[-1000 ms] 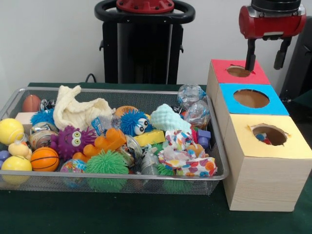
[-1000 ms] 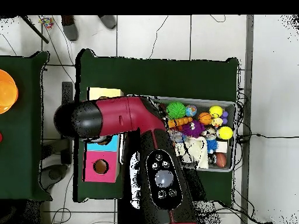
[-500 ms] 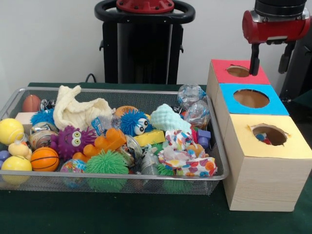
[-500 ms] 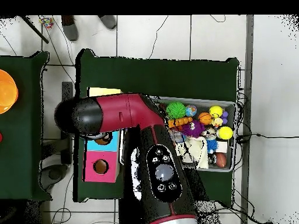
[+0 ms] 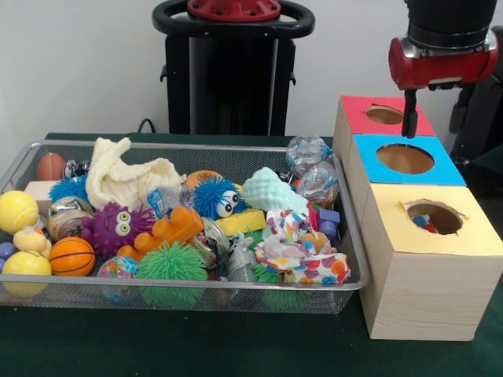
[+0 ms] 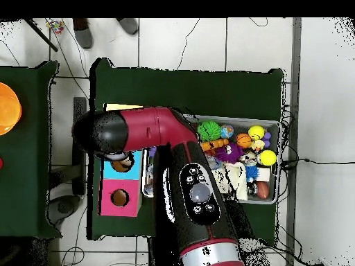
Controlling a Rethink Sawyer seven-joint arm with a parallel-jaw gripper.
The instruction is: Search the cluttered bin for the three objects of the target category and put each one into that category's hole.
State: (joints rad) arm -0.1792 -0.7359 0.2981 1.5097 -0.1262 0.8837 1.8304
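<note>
Can't tell which category is the target, so the things to be sorted could be any of the toys in the bin (image 5: 78,295). That sits well off to the side of the gripper (image 5: 433,114) and lower down. It's stuffed: a yellow ball (image 5: 17,210) and a basketball (image 5: 71,256) at the end farthest from the gripper, a purple monster (image 5: 116,228), a blue fuzzy toy (image 5: 216,196), and a cloth (image 5: 126,179) draped over the back. Everything's piled on everything else, so my guess is that digging will be needed to find the right three.

The gripper has nothing in it. Its fingers are spread wide and point straight down. One finger (image 5: 409,116) hangs about over the seam between the red box (image 5: 354,106) and the blue box (image 5: 444,169); the other is hard to make out against the dark background. It's clear of both box tops, not touching. Spread wide over the holes like that, it looks to me like it's either just past a drop or parked between picks.

The yellow box (image 5: 424,275) is the one farthest from the gripper, on the near side, and there's something colourful down in its hole (image 5: 427,223). The red and blue holes look empty from here.

From above, the arm (image 6: 187,194) covers the gripper completely.
</note>
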